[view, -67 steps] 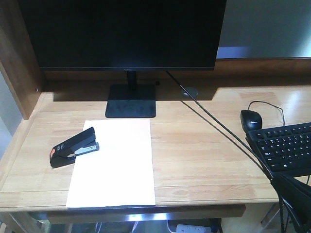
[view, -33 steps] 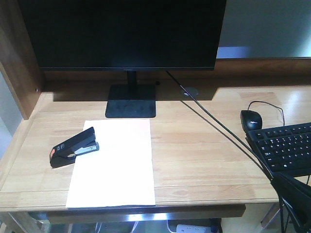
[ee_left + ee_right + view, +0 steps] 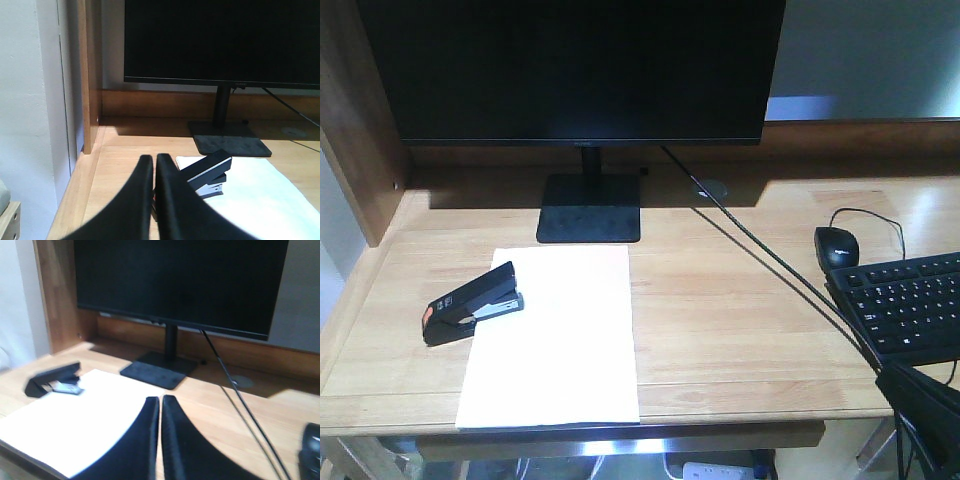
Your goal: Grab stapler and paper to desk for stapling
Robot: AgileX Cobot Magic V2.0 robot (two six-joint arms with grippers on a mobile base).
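stapler (image 3: 474, 303): sitting on the paper's (image 3: 555, 340) left edge, on the counter (image 3: 740, 310)
left pincer (image 3: 154, 165): clenched, holding nothing
right pincer (image 3: 160, 405): clenched too, holding nothing

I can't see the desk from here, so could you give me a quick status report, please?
Left gripper and right gripper shut, empty. Stapler over left edge of paper, both on desk. Nothing in the way.
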